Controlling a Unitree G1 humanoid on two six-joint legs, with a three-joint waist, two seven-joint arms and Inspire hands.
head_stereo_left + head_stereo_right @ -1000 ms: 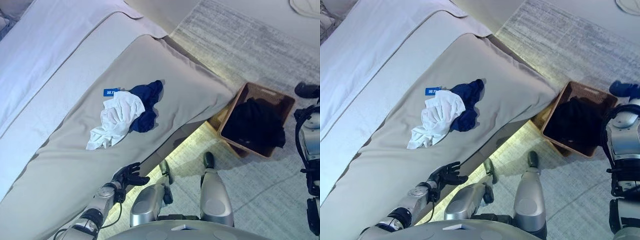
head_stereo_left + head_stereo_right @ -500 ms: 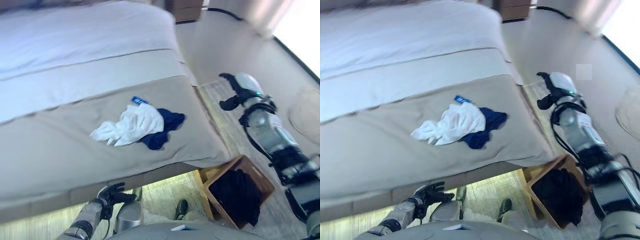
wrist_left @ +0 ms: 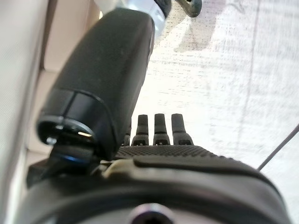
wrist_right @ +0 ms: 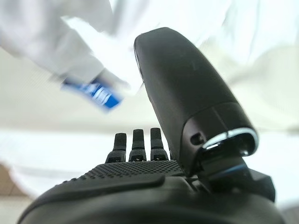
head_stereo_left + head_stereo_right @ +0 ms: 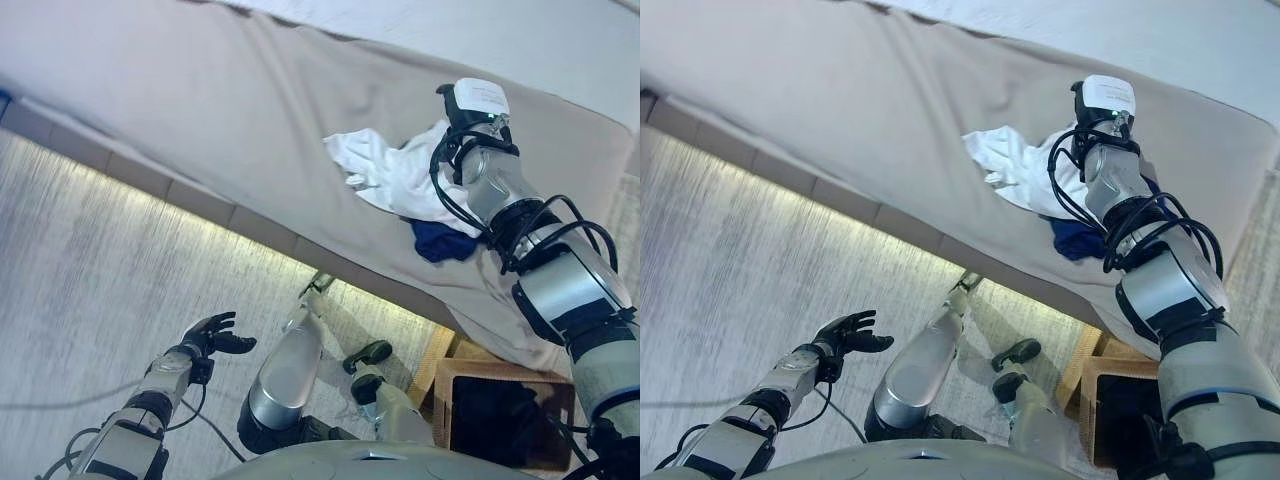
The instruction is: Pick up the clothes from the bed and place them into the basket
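A crumpled white garment lies on the beige bed cover, overlapping a navy garment beside it. My right arm reaches across both, and my right hand hovers at the far edge of the white cloth. In the right wrist view that hand is open with straight fingers, the white cloth and a small blue tag just past them, nothing held. The brown basket stands on the floor at lower right, with dark clothing inside. My left hand is open, low over the rug.
The bed's lit lower edge runs diagonally between the rug and the bed cover. The basket sits close against the bed's corner. A lighter sheet covers the far part of the bed.
The whole picture has swung round, so the camera moved. My right arm has come from beside the bed to over the clothes. The left hand stays low and open.
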